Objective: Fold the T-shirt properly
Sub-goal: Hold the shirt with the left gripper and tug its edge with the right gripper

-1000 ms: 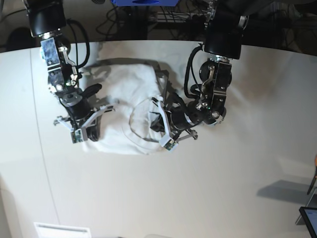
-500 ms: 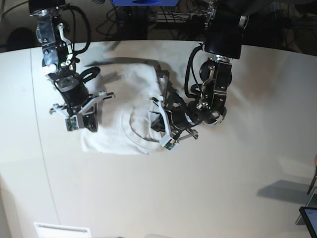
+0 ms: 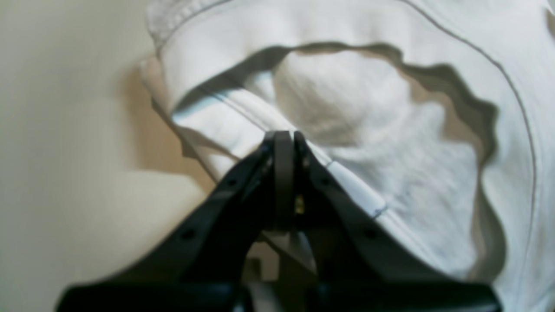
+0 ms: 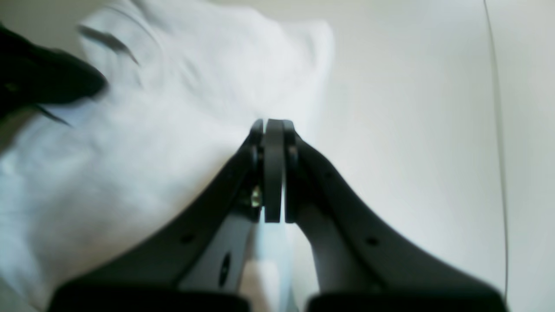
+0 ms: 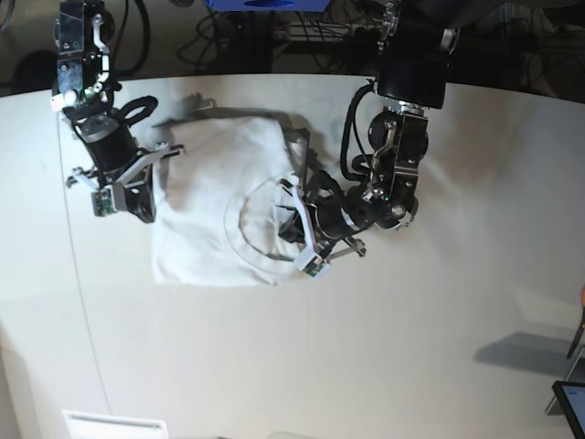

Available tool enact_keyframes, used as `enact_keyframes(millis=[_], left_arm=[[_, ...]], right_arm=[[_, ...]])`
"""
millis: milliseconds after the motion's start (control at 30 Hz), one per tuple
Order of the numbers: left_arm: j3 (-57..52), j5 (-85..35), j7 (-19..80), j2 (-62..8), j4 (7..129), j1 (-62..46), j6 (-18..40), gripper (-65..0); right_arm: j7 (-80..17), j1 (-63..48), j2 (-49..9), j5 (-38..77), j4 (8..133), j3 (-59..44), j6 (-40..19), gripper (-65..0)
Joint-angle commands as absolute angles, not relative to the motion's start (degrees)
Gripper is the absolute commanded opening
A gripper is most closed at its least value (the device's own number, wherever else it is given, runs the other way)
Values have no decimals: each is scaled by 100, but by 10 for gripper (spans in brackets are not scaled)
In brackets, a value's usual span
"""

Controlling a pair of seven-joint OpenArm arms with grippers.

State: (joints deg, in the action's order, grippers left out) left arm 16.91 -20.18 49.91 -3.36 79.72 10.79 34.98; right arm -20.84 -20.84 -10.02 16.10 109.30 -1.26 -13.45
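Note:
The white T-shirt (image 5: 206,206) lies spread on the table, with its round collar (image 5: 256,229) toward the right. My left gripper (image 5: 281,224) is shut at the collar. In the left wrist view its closed tips (image 3: 284,139) pinch the ribbed collar band (image 3: 355,186), and the T-shirt (image 3: 373,108) fills the frame beyond. My right gripper (image 5: 144,212) is shut at the shirt's left edge. In the right wrist view its closed tips (image 4: 269,126) sit over the blurred T-shirt (image 4: 143,143). No cloth shows between them.
The pale table (image 5: 384,347) extends in front and to the right. Cables and a blue box (image 5: 265,5) lie behind the far edge. A white label (image 5: 114,425) sits at the near left. A dark object (image 5: 571,407) is at the lower right corner.
My right gripper has moved up and to the left, from the shirt's lower left corner to its left edge. The shirt's left side now lies flatter. The left arm has stayed at the collar.

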Motion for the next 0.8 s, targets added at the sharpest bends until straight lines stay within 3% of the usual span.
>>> enact_keyframes(millis=[0,333,600,767], left_arm=[[1692,-2053,4954,-338,8057,1165,3538,-650],[1684,-2053,4954,-338,8084,1165,3538,-650],[1701,-2053,4954,-400,8075,1165,3538,-650],[1684,-2053,4954,-418,8066,1156,3538,-650]], right_arm=[[-2000,-2220,-1015,1631,11029,-163,-1385,-641],[-1640,-2255,-699,1622,9587,-163,-1578,-641],[-1640,-3020,-690,1631,10993,-171,-1578,-641],[-1622,-3011,-602,1631,10545,-136,-1578,-641]])
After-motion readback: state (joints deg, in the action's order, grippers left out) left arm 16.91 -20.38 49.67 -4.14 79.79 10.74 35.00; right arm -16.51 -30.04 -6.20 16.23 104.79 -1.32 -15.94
